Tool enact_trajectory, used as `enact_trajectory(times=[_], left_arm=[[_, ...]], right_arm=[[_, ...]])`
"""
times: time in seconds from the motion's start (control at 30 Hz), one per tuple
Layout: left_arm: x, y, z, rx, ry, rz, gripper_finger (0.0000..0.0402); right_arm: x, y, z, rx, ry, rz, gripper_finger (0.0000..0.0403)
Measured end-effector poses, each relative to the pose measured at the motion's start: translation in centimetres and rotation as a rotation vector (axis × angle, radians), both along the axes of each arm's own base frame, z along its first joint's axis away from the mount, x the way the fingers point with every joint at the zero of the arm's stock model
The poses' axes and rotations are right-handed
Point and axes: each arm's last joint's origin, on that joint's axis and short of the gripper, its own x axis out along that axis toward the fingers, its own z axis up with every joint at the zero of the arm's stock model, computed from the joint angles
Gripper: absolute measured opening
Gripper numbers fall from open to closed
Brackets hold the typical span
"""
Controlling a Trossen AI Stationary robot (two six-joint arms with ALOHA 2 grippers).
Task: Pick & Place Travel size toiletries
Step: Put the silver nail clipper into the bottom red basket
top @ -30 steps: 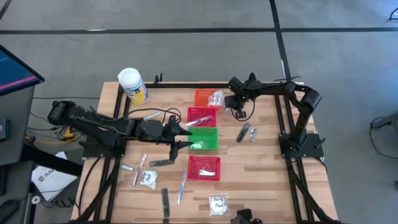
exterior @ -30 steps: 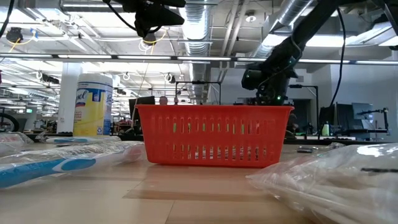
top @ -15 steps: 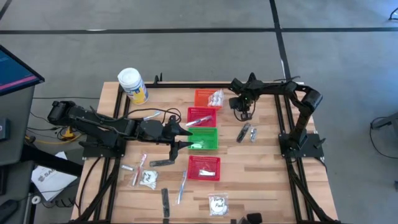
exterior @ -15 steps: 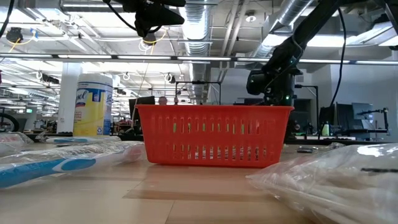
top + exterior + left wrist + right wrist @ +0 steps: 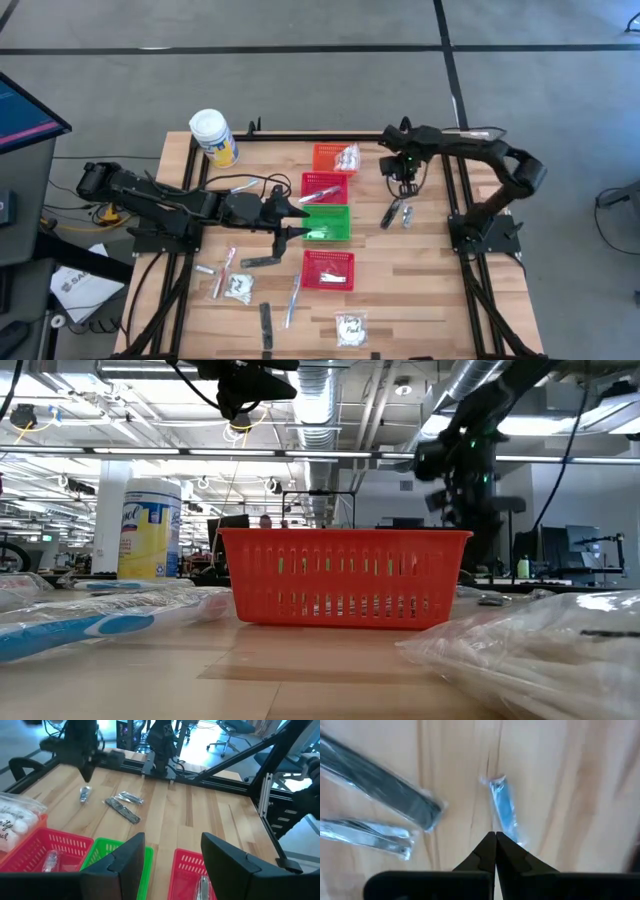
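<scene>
Right wrist view: the right gripper (image 5: 495, 836), jaws pressed together and empty, hangs over a blue sachet (image 5: 504, 810) lying on the table (image 5: 560, 780), a dark strip (image 5: 380, 787) beside it; it should spread its jaws before descending; the left gripper (image 5: 297, 216) waits spread over the green basket (image 5: 335, 228).

A: Wooden table (image 5: 430, 270), baskets down the middle: orange basket (image 5: 327, 157), red basket (image 5: 324, 186), green basket (image 5: 328, 223), second red basket (image 5: 328, 269).

B: White jar (image 5: 213, 137) at the far left corner; dark strip (image 5: 391, 213) lying right of the baskets, toothbrush (image 5: 294, 297) and sachet (image 5: 350, 327) nearer the front.
</scene>
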Motion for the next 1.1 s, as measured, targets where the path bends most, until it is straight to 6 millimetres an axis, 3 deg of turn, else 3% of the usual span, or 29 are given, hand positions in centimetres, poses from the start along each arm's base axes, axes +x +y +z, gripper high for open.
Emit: enact_trajectory(times=[0.13, 0.27, 0.73, 0.93, 1.1], left_arm=[[0.0, 0.0, 0.0, 0.000, -0.001, 0.000, 0.0186], [0.0, 0.0, 0.0, -0.001, -0.001, 0.000, 0.0186], [0.0, 0.0, -0.1, 0.000, 0.002, -0.001, 0.0186], [0.0, 0.0, -0.1, 0.000, 0.002, -0.002, 0.0186], [0.1, 0.0, -0.1, -0.002, 0.002, -0.005, 0.0186]], right_arm=[[0.2, 0.8, 1.8, -0.027, -0.148, -0.003, 0.0001], [0.3, 1.1, 1.2, 0.020, -0.234, -0.002, 0.0010], [1.1, -0.9, -5.3, 0.129, -0.013, -0.099, 0.0143], [1.2, -0.9, -5.8, 0.135, 0.008, -0.130, 0.0211], [1.3, -0.2, -5.8, 0.153, 0.036, -0.126, 0.0241]])
